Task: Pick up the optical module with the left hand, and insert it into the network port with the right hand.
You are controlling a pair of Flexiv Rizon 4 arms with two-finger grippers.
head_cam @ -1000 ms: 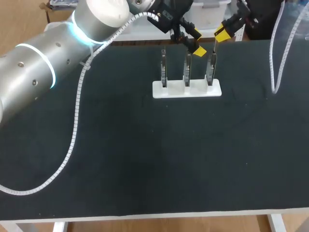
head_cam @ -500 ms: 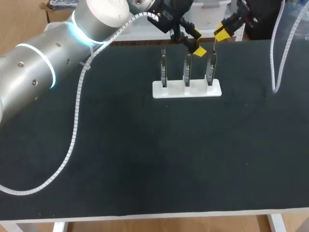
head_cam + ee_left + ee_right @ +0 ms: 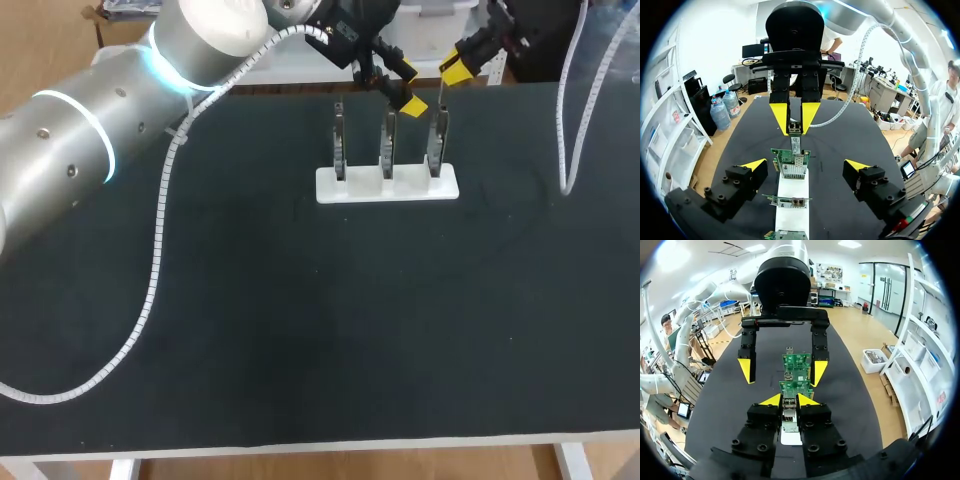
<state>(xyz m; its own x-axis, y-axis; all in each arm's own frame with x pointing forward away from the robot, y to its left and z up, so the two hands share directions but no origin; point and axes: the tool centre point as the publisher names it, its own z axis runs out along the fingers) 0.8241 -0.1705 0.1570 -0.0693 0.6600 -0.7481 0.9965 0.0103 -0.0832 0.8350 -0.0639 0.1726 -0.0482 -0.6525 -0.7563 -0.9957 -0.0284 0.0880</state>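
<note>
A white holder (image 3: 388,185) carries three upright network cards near the table's far edge. My right gripper (image 3: 455,70) hangs over the rightmost card (image 3: 437,145), shut on the slim optical module (image 3: 443,98), which points down at that card's top. In the left wrist view the module (image 3: 795,134) sits between the right arm's yellow fingertips (image 3: 780,117), just above a card (image 3: 790,162). My left gripper (image 3: 408,88) is open and empty beside it, above the middle card (image 3: 387,145); its fingertips (image 3: 754,165) stand wide to either side of the holder (image 3: 792,192). The right wrist view shows its own gripper (image 3: 789,400) narrowed on the module.
A white ribbed cable (image 3: 150,270) trails from my left arm across the left half of the table. A second cable (image 3: 570,150) hangs down at the right, near the far edge. The dark table (image 3: 350,330) surrounds the holder.
My right gripper with the module has shifted very slightly to the left. The left arm and the cards have kept still.
</note>
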